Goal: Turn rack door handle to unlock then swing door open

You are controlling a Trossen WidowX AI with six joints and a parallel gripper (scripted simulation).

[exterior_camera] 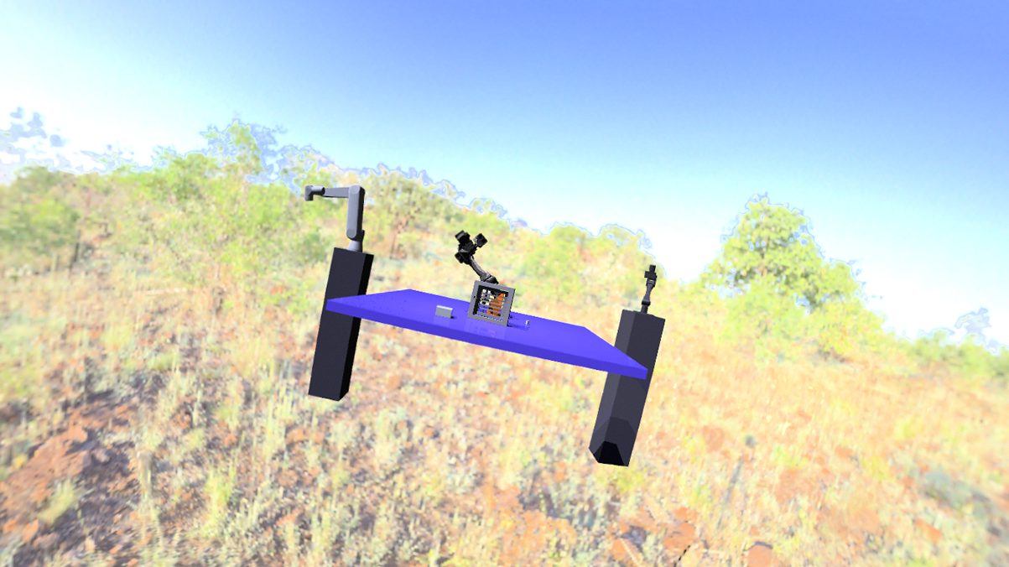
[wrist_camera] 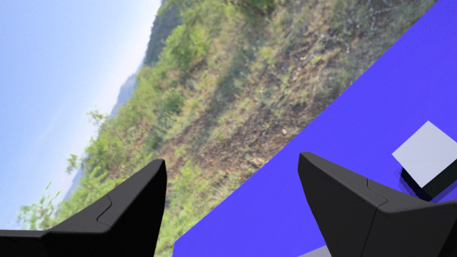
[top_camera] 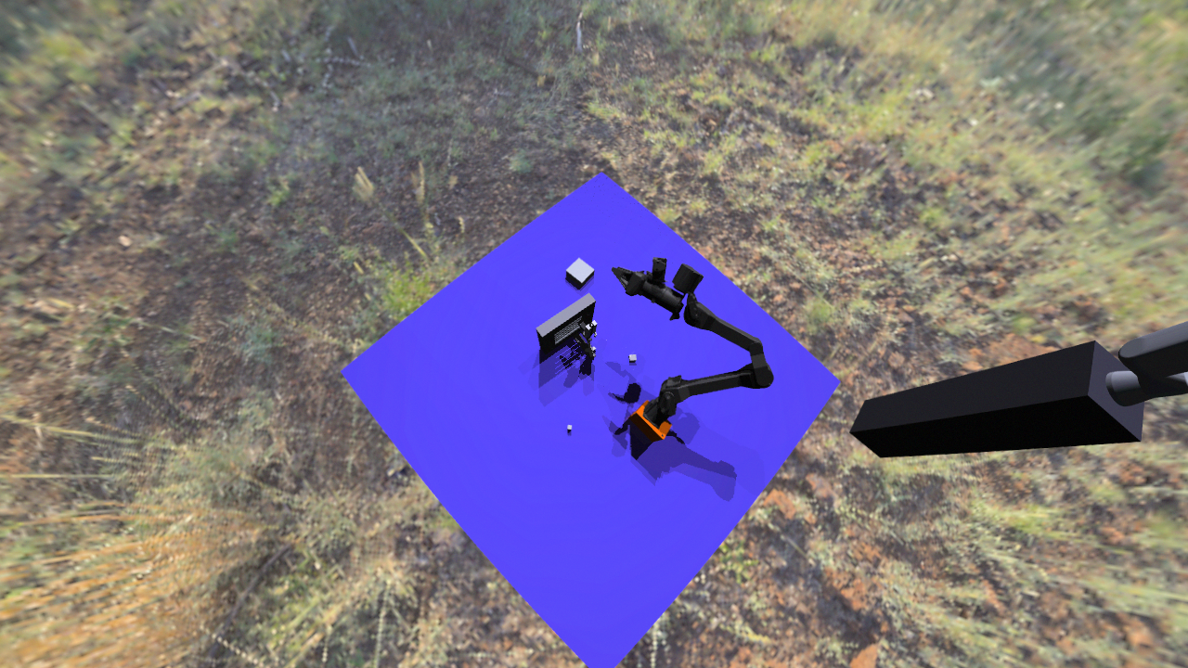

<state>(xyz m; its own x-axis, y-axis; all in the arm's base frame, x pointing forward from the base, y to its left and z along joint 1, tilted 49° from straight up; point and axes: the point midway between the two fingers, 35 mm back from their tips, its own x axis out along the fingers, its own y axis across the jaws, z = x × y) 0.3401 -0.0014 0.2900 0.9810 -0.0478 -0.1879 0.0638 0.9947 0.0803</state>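
The rack's grey frame [top_camera: 564, 315] [exterior_camera: 510, 305] stands upright on the blue table [top_camera: 498, 498] [exterior_camera: 570, 343] [wrist_camera: 357, 125]. Thin slats show beneath its top edge in the top view. Dark parts with small pale pieces [top_camera: 592, 326] stand on its arm-facing side; the handle and its turn are too small to make out, and I cannot tell the door's angle. My gripper [top_camera: 614, 271] [wrist_camera: 233, 165] is open and empty, raised above the table to the right of the frame in the top view. Its fingers stand apart with nothing between them.
A pale block [top_camera: 579, 270] [exterior_camera: 443, 311] [wrist_camera: 425, 153] lies near the frame. One small white cube [top_camera: 632, 357] lies between frame and arm base [top_camera: 652, 421]; another [top_camera: 569, 429] lies farther off. Black pillars [top_camera: 980, 406] [exterior_camera: 341, 324] [exterior_camera: 628, 397] bearing other arms stand beyond the table.
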